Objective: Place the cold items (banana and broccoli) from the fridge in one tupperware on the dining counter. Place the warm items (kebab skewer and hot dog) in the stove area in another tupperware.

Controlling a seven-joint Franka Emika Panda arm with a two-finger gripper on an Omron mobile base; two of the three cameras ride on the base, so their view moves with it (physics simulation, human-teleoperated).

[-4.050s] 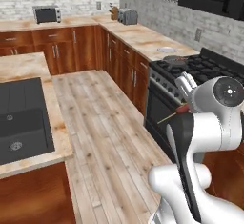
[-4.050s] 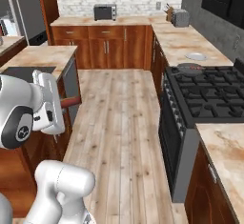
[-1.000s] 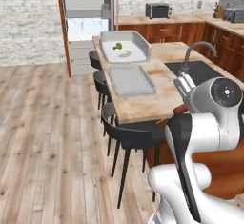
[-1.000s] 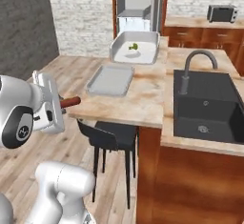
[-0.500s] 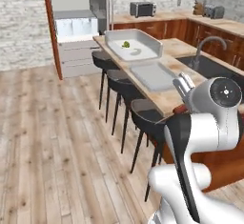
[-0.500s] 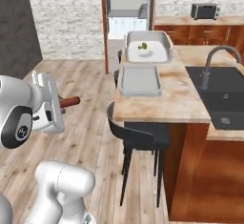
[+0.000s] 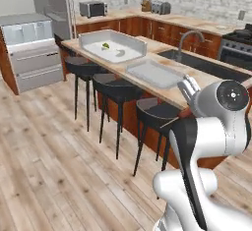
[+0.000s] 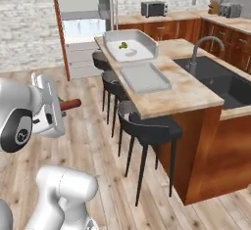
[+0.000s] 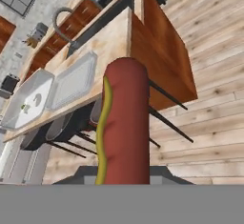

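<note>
Room: kitchen with plank floor, counter (image 8: pixel 196 94) with sink (image 8: pixel 220 80) and stools (image 8: pixel 147 126).
Gripper (image 8: pixel 58 105): left of right base view, clamped on the hot dog (image 9: pixel 125 123).
White tub (image 8: pixel 131 45): upper centre, on the counter, banana (image 8: pixel 131 53) and broccoli (image 8: pixel 123 44) inside.
Grey tray (image 8: pixel 144 77): just beside the tub, nearer the camera.
Fridge (image 8: pixel 81 23): upper left, door open.

white arm folded close above base, elbow high, big round dark-capped joint at shoulder height in both base views. wrist turned sideways, hand level, held out over wood floor short of dining counter. gripper (image 8: pixel 62 105) pinched narrow on hot dog (image 9: pixel 123 123), which sticks out lengthwise past fingertips. in left base view hand sits mostly behind upper arm, pale fingers (image 7: pixel 187 86) poking up beside round joint. in hand view fingertips hidden under sausage.
</note>
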